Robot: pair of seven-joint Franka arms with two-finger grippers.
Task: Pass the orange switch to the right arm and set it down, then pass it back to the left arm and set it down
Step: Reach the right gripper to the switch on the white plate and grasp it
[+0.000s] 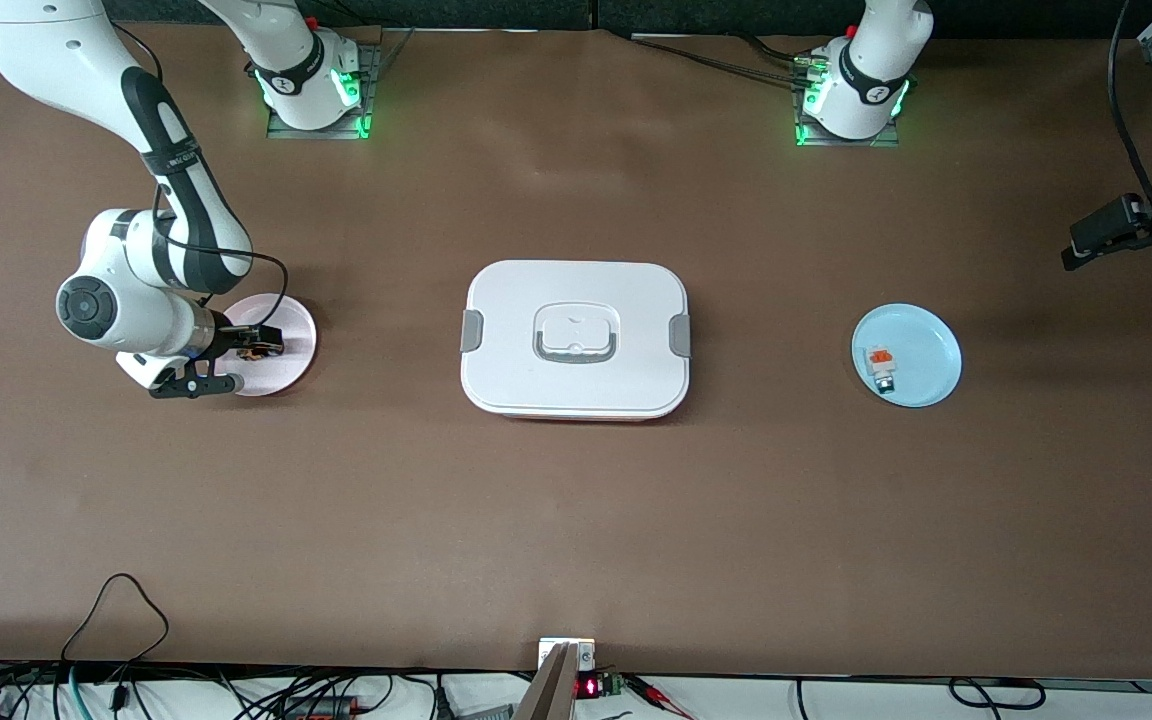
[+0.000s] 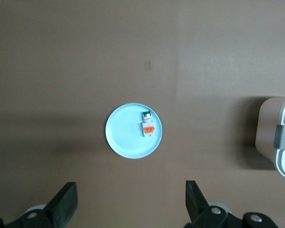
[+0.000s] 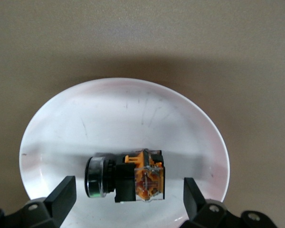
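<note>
Right gripper (image 3: 128, 199): jaws wide, low over pink plate (image 1: 296, 335), straddling orange switch (image 3: 128, 177).
Left gripper (image 2: 130, 204): jaws wide, high over blue plate (image 2: 126, 135).
Box (image 1: 576, 338): mid-table, lid on.

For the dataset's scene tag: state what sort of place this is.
Most likely a robotics lab bench: two white arms bolted to a brown table, a staged white box between two small plates, and loose cables along the table's edge.
</note>
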